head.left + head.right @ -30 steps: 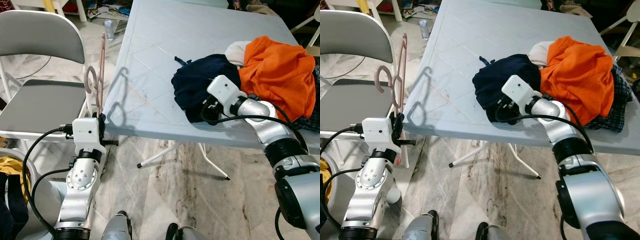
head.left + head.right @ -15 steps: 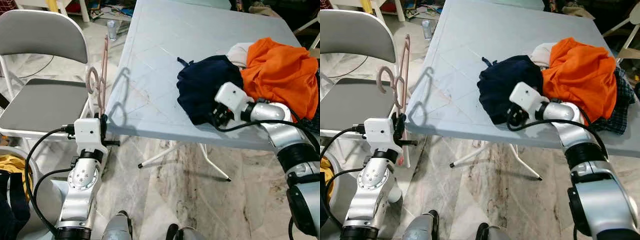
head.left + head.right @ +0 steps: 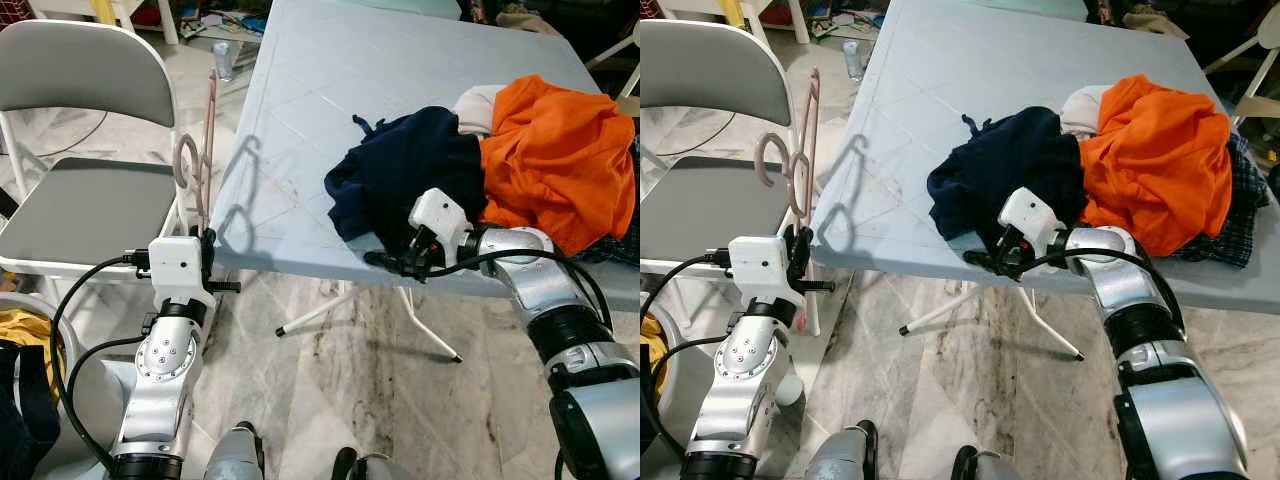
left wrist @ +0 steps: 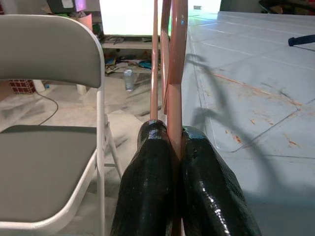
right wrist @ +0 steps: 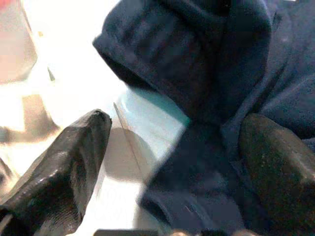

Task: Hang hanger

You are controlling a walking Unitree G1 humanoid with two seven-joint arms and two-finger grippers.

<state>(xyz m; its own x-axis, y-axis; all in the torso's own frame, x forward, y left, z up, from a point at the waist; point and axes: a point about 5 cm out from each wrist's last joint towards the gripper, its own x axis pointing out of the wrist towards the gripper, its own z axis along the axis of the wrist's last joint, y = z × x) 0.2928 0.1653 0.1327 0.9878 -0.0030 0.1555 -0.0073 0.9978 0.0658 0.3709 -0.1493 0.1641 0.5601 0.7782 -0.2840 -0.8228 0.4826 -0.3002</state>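
Note:
Pink hangers [image 3: 205, 150] stand upright between the folding chair [image 3: 85, 200] and the table's left edge, held at their lower end by my left gripper [image 3: 205, 245], which is shut on them; in the left wrist view the hangers [image 4: 176, 73] rise from between the two pressed fingers [image 4: 147, 172]. A navy garment [image 3: 400, 170] lies bunched at the table's front edge. My right gripper [image 3: 385, 262] is at that edge just below the garment, open. In the right wrist view its fingers [image 5: 64, 162] stand wide apart, with navy cloth [image 5: 206, 73] and the table edge between them.
The pale blue table [image 3: 320, 80] also carries an orange garment [image 3: 555, 150], a white cloth [image 3: 478, 100] and a plaid cloth [image 3: 1230, 220] at its right. The grey chair stands to the left. Marble floor and the table's legs [image 3: 330, 310] lie below.
The navy garment has been dragged toward the table's front edge and spread leftward. My right gripper has moved left and down to that edge. The left arm and hangers have held still.

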